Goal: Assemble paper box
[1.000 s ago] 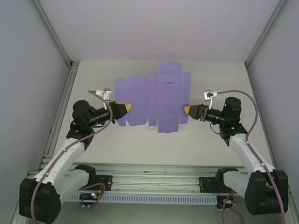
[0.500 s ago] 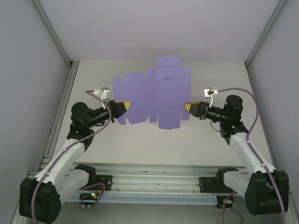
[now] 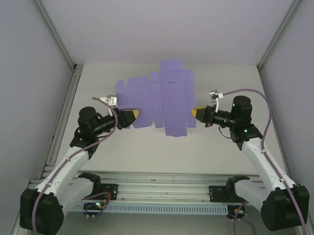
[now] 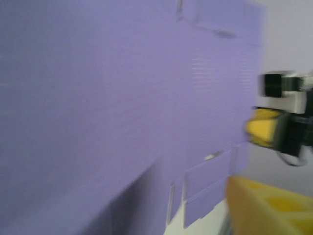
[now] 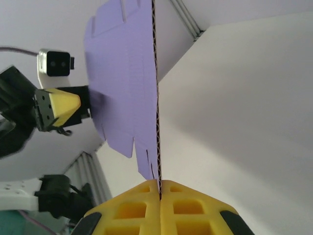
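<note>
Plainly, the whole sheet depends on one pinch. Nearest the arm bases, the right gripper (image 5: pixel 160 185) is clenched on the right edge of the paper box (image 3: pixel 163 99). The box is an unfolded purple die-cut sheet, carried above the surface (image 3: pixel 145 153) with its broad face turned up to the overhead camera. The right wrist view shows the card edge-on, caught between the two yellow fingertips and running away from them without support.

Across from it, the left gripper (image 3: pixel 131 115) sits at the sheet's left side. In its own blurred wrist view, the single finger (image 4: pixel 264 205) in sight lies far off to one side and clear of the card. I judge this gripper open and holding nothing.

The risks follow from that. Held at one margin, the card can pivot or slide in the right gripper's bite, which grips only a narrow strip. A quick swing would probably twist it loose or fold it along a score line that should stay flat for now. The near flap hangs lowest in the overhead view and could droop and drag on the surface. If the left gripper closes without first lining up, it may crumple a tab or push the sheet sideways out of the other grip. Farthest out, the flaps at the left end have the most leverage, so any sag or flutter there will pull hardest on that single hold.
</note>
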Robot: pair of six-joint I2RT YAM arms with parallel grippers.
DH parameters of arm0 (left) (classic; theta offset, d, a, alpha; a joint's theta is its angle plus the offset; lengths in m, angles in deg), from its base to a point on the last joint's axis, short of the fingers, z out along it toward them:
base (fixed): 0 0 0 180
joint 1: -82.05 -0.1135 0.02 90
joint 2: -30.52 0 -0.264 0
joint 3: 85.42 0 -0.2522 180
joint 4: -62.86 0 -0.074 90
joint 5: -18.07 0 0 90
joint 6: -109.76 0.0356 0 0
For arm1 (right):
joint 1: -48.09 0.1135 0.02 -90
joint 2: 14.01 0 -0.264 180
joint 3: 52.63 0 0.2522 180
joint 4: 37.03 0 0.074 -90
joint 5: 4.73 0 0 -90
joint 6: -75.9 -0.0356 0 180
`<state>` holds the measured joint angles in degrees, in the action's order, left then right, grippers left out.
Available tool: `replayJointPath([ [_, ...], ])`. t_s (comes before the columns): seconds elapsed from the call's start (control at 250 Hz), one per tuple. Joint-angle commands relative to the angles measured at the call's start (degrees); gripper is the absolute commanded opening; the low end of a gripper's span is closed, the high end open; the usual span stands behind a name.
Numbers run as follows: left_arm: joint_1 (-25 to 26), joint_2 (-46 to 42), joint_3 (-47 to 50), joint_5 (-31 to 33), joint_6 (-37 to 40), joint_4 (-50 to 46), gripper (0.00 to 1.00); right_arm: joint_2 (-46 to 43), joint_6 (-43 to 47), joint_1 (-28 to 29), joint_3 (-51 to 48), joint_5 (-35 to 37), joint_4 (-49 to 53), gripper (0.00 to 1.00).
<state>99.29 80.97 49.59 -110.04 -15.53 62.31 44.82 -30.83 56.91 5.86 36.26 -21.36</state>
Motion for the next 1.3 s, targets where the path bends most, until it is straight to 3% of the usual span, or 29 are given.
replayJointPath([
  [0.0, 0.32, -4.57, -6.66, 24.20, 9.91, -29.85, 1.00, 0.35, 16.67, 4.77, 5.71, 15.31, 22.71, 0.00],
  [0.088, 0.22, -6.05, -10.20, 40.90, 8.96, -42.45, 1.00, 2.99, 22.94, 9.52, 8.11, 24.80, 28.80, 0.00],
  [0.176, 0.16, -6.09, -12.64, 46.64, 8.36, -47.87, 1.00, 6.68, 26.69, 13.64, 11.00, 33.58, 33.30, 0.00],
  [0.264, 0.12, -5.44, -12.51, 42.49, 8.54, -45.43, 1.00, 10.74, 30.97, 18.38, 13.41, 46.17, 33.89, 0.00],
  [0.335, 0.08, -4.44, -11.30, 37.76, 8.33, -41.36, 1.00, 13.93, 35.92, 23.87, 13.59, 61.54, 29.79, 0.00],
  [0.411, 0.04, -3.00, -10.38, 35.15, 7.63, -38.28, 1.00, 18.29, 42.99, 28.35, 13.72, 72.85, 24.68, 0.00],
  [0.539, 0.15, -0.06, -11.15, 33.88, 8.20, -38.00, 1.00, 25.22, 58.30, 32.83, 11.43, 85.51, 11.70, 0.00],
  [0.683, -0.29, 1.93, -11.60, 33.43, 8.42, -38.08, 1.00, 26.81, 66.41, 34.35, 7.36, 85.40, -1.90, 0.00],
  [0.779, -0.55, 3.29, -11.18, 30.54, 8.18, -35.56, 1.00, 27.17, 73.69, 36.01, 0.81, 85.05, -17.25, 0.00],
  [0.947, -0.81, 8.95, -13.25, 27.13, 6.05, -32.11, 1.00, 30.50, 78.48, 38.33, -3.36, 87.95, -26.73, 0.00],
  [1.174, -0.16, 19.04, -17.97, 9.35, 1.46, -18.99, 1.00, 30.77, 74.21, 38.90, -2.57, 86.76, -22.00, 0.00],
  [1.298, 1.41, 26.24, -23.63, 2.07, 0.25, -17.06, 1.00, 30.26, 73.94, 38.90, -2.54, 86.28, -21.08, 0.00],
])
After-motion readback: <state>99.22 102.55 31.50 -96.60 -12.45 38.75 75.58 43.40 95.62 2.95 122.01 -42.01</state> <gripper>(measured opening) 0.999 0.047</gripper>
